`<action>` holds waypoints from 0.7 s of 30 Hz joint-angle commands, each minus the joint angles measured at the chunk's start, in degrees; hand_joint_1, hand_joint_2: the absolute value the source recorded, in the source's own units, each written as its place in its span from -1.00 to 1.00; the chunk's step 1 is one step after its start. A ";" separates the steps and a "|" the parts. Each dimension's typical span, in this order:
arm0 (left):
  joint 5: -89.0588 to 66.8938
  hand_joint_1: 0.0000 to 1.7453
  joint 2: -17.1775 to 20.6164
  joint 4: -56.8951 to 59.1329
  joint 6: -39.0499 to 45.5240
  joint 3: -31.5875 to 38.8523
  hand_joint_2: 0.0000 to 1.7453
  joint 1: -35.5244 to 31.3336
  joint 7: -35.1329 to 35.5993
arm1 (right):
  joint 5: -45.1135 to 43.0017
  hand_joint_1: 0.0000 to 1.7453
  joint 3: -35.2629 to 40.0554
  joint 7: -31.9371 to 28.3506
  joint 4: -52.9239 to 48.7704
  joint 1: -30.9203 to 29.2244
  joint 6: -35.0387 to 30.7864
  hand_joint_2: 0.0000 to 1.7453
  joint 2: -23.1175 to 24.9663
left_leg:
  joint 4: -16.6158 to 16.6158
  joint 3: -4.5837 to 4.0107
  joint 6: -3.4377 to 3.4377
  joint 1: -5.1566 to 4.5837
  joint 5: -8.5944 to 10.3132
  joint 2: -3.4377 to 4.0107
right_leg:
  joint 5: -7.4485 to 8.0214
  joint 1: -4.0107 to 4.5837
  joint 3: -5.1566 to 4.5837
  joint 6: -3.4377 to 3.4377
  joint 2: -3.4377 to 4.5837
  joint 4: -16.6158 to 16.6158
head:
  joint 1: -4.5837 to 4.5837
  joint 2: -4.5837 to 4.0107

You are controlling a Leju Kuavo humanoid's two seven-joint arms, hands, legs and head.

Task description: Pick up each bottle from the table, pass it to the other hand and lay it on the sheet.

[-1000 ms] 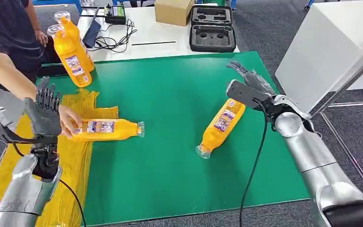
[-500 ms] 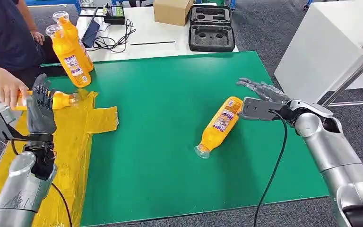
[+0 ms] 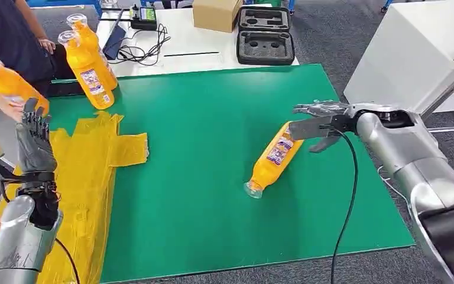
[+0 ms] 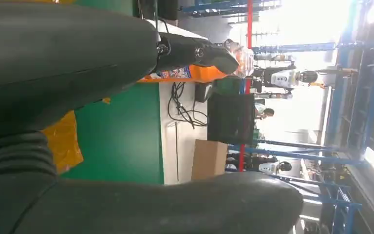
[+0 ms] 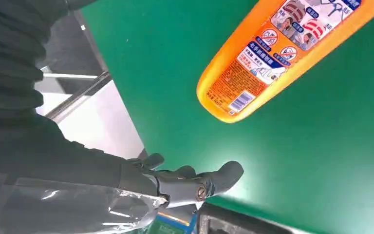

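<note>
Our right robot hand (image 3: pixel 322 125) hovers with its fingers spread apart and nothing in them, just beside the base end of one orange bottle (image 3: pixel 273 157) that lies on its side on the green surface (image 3: pixel 213 118). From the right wrist view we see the same bottle's (image 5: pixel 292 44) labelled base end near the fingers (image 5: pixel 195 183), without contact. Its open neck points toward the near edge of the surface.

Our left robot hand (image 3: pixel 34 148) stands upright over the yellow sheet (image 3: pixel 88 171), fingers straight and slightly apart, holding nothing. We count one sheet, crumpled, lying along the left side of the surface.

We count four orange bottles in all. Two upright bottles (image 3: pixel 88 68) stand close together at the far left corner of the surface, touching or nearly so. A fourth bottle (image 3: pixel 9 83) is tilted in the air at the far left, held in a person's hand (image 3: pixel 12 107) just behind our left robot hand.

Beyond the green surface is a white table (image 3: pixel 195 50) that carries one cardboard box (image 3: pixel 216 13), one open black case (image 3: pixel 266 34) with foam cut-outs, and a tangle of black cables (image 3: pixel 145 47). One black cable (image 3: pixel 346 195) runs along our right arm.
</note>
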 commanded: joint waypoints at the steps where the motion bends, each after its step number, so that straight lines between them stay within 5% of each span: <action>1: -0.31 -1.00 -1.88 2.09 0.33 1.53 -1.00 -2.15 0.44 | 0.33 -1.00 7.35 0.33 9.62 -5.53 -0.44 1.00 3.09 | 0.09 0.22 -0.08 0.04 -0.18 0.02 | -0.14 0.03 0.22 -0.12 0.07 0.06 | 0.00 0.00; 11: -0.31 -1.00 -1.88 2.09 0.33 1.53 -1.00 -2.15 0.44 | 0.33 -1.00 7.35 0.33 9.62 -5.53 -0.44 1.00 3.09 | 0.04 0.12 -0.08 0.00 -0.09 -0.01 | -0.08 0.00 0.12 -0.12 0.03 0.05 | 0.00 0.00; 16: -0.82 -1.00 -1.99 4.78 0.49 0.36 -1.00 -5.32 0.81 | 3.30 -1.00 13.77 0.69 12.10 -7.78 1.61 1.00 4.02 | 0.10 0.18 -0.10 0.03 -0.16 0.01 | -0.14 0.03 0.17 -0.14 0.05 0.10 | 0.00 0.00; 21: -0.58 -1.00 -1.01 9.26 -0.64 -3.31 -1.00 -10.28 1.03 | 3.02 -1.00 20.83 -3.42 5.44 -9.84 4.09 1.00 -2.39 | 0.11 0.00 -0.06 0.00 -0.03 -0.26 | -0.12 0.00 0.04 -0.09 -0.24 0.12 | 0.00 0.00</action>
